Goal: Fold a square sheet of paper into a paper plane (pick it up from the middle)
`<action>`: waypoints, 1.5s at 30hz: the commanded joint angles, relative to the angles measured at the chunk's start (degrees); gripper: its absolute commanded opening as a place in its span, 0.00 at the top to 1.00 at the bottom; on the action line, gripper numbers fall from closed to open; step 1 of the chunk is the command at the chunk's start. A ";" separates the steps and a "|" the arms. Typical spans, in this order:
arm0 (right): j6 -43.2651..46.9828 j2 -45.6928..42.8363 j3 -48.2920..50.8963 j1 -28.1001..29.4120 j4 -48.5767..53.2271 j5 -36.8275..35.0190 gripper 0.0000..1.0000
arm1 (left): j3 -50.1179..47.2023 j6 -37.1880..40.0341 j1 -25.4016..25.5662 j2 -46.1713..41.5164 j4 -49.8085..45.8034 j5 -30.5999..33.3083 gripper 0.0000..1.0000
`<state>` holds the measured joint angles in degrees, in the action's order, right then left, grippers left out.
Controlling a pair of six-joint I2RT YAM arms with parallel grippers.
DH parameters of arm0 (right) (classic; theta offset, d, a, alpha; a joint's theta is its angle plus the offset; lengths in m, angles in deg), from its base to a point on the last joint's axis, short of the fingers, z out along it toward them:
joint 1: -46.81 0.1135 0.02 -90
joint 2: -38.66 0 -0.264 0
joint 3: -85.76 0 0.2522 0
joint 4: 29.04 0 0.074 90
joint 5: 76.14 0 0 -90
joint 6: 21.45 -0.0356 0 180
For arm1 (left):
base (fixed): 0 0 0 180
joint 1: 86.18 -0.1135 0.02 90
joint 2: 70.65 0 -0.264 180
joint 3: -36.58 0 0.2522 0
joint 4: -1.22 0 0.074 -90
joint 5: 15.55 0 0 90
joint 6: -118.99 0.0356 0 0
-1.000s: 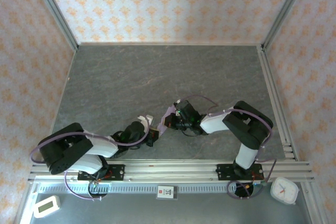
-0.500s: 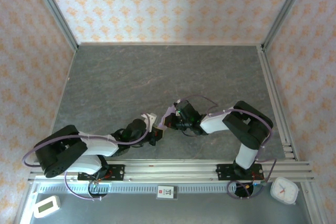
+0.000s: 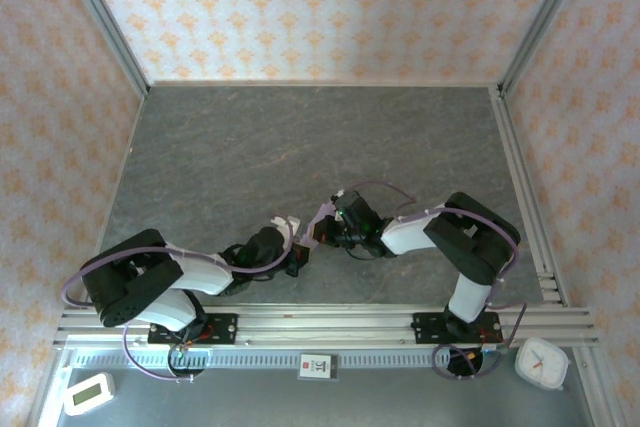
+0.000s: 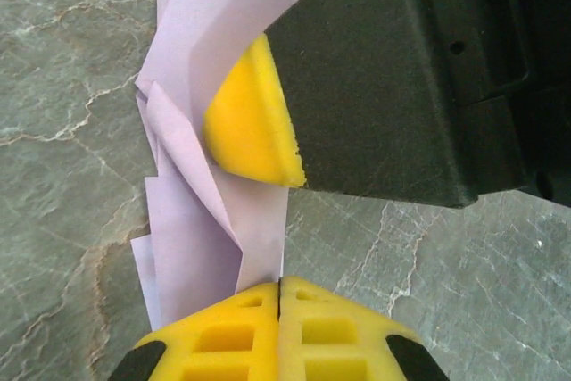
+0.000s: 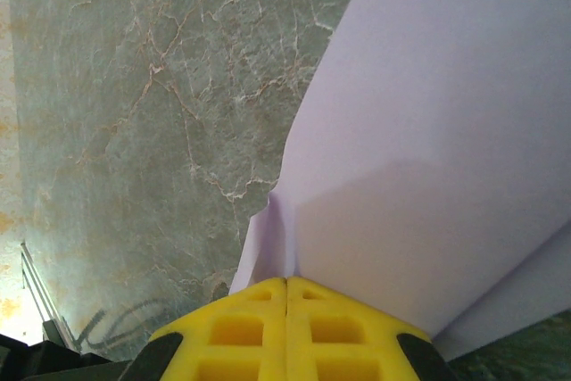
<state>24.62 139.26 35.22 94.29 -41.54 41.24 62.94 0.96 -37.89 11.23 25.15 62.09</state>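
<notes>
Both clamping folded paper point(image 4: 192, 229), left end effector point(image 4: 279, 290), right end effector point(image 5: 286, 285)

We saw a grey, marble-veined desk point(image 3: 300, 147) fenced by walls point(image 3: 300, 7) papered in a pale orange motif. An aluminium rail point(image 3: 330, 319) ran along its near edge. Below that rail lay a small white clock point(image 3: 541, 362) at the right, a white boxy device point(image 3: 88, 393) at the left, and a small tag point(image 3: 316, 366) between them.
</notes>
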 commanded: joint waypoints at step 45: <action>-1.87 0.62 -6.78 5.43 11.17 -6.62 1.00 | -5.80 -4.26 0.16 9.73 7.44 -1.18 1.00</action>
<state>22.07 138.67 30.87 99.54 -33.69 37.56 56.75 -2.67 -37.89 17.46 43.27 62.33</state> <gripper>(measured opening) 0.044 0.062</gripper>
